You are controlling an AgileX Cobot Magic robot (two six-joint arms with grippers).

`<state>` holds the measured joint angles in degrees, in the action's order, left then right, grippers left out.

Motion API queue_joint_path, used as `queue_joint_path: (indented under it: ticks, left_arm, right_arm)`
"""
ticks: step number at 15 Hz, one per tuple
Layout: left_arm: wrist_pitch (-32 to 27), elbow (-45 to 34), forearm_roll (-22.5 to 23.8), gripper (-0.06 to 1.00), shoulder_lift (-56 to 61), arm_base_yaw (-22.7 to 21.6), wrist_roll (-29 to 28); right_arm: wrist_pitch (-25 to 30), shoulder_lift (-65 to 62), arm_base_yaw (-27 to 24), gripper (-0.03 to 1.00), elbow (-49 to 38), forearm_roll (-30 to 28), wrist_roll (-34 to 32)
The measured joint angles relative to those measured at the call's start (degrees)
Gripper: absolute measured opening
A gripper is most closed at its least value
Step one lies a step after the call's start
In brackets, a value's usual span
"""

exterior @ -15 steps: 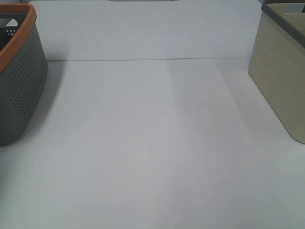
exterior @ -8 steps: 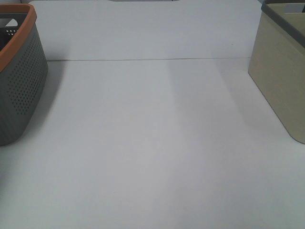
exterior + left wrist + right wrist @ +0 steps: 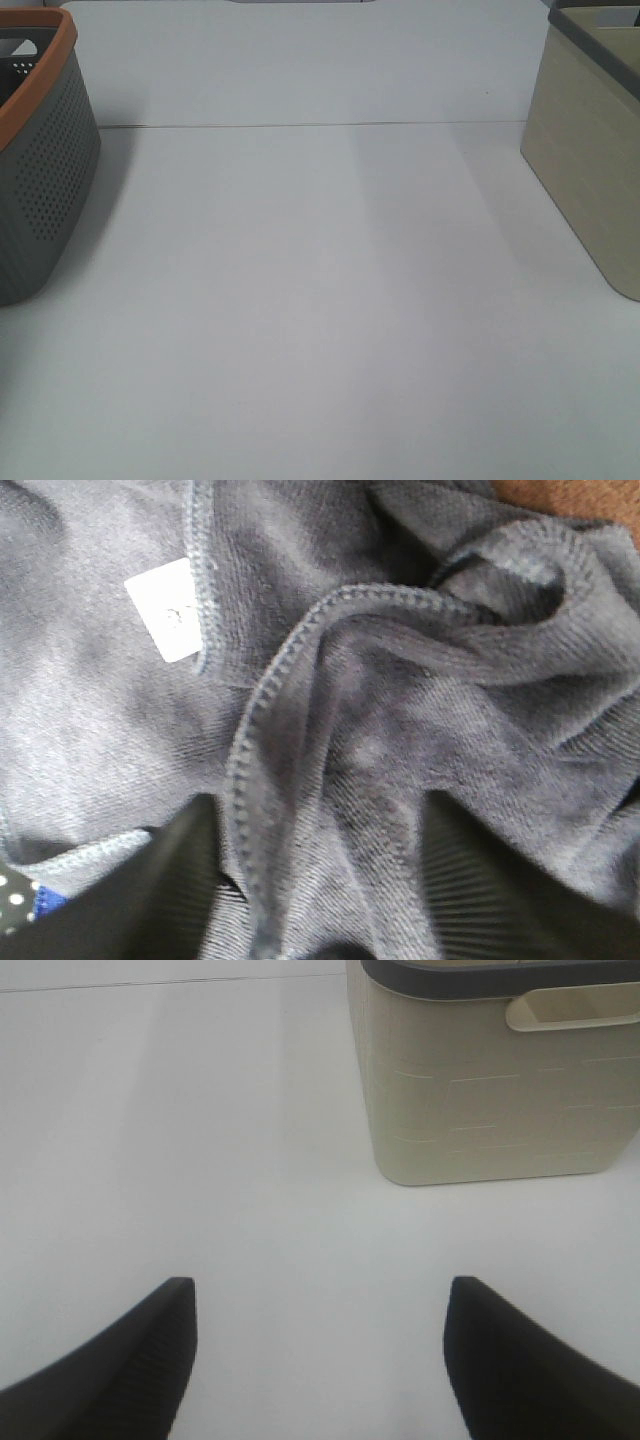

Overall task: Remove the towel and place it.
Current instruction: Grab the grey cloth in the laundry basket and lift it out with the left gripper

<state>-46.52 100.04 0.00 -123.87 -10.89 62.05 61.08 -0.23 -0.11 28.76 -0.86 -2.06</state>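
Note:
The towel (image 3: 400,710) fills the left wrist view: dark charcoal terry cloth, crumpled in folds, with a stitched hem and a small white tag (image 3: 165,610). My left gripper (image 3: 320,910) is open and low over it. Its dark fingers (image 3: 165,900) stand apart with a fold of the cloth between them. The towel and both grippers are out of sight in the exterior high view. My right gripper (image 3: 320,1360) is open and empty above the bare white table (image 3: 200,1160).
A grey perforated basket with an orange rim (image 3: 40,170) stands at the left table edge. A beige basket with a dark rim (image 3: 590,160) stands at the right and also shows in the right wrist view (image 3: 490,1070). A table seam (image 3: 300,125) runs across the back.

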Motion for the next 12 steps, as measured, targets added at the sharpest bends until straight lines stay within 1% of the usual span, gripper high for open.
queue_joint_path:
  ticks: [2, 4, 9, 10, 11, 12]
  left_arm:
    - [1.1, 0.0, 0.0, 0.48, 0.0, 0.0, -1.2]
    - [2.3, 0.0, 0.5, 0.47, 0.0, 0.0, -1.6]
    - [2.5, 0.0, 0.0, 0.47, 0.0, 0.0, -2.7]
    - [2.5, 0.0, 0.0, 0.44, 0.0, 0.0, -2.8]
    - [2.5, 0.0, 0.0, 0.34, 0.0, 0.0, -2.8]
    - [2.2, 0.0, 0.0, 0.2, 0.0, 0.0, -2.7]
  right_arm:
    - [0.0, 0.0, 0.0, 0.7, 0.0, 0.0, 0.0]
    - [0.0, 0.0, 0.0, 0.7, 0.0, 0.0, 0.0]
    - [0.0, 0.0, 0.0, 0.7, 0.0, 0.0, 0.0]
    - [0.0, 0.0, 0.0, 0.7, 0.0, 0.0, 0.0]
    - [0.0, 0.0, 0.0, 0.7, 0.0, 0.0, 0.0]
    - [0.0, 0.0, 0.0, 0.7, 0.0, 0.0, 0.0]
